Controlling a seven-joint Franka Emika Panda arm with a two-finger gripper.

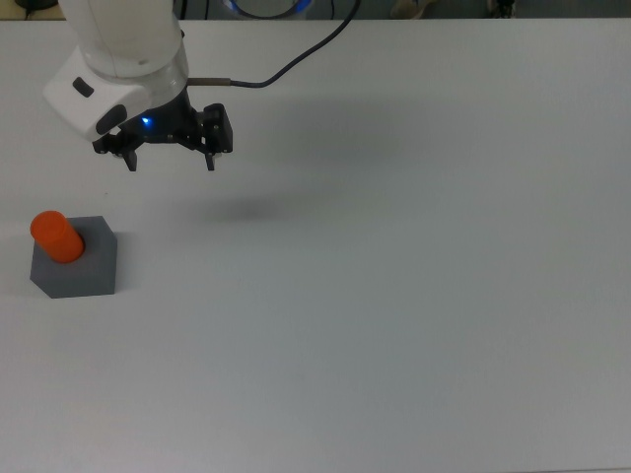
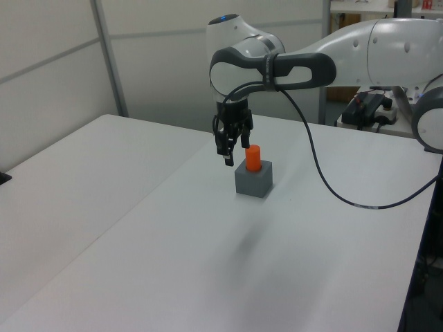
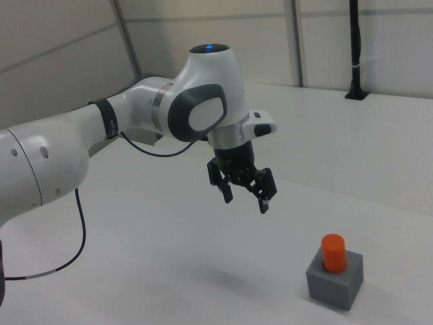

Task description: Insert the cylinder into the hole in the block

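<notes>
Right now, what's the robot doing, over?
Gripper open, empty, hanging above the table. Orange cylinder standing in the grey block. Nothing in the way.

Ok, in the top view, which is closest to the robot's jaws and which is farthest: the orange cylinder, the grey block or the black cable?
1. Black cable: just above the open jaws in the top view.
2. Orange cylinder and grey block: too close to call, both lower at the top view's left, the cylinder standing in the block.
</notes>
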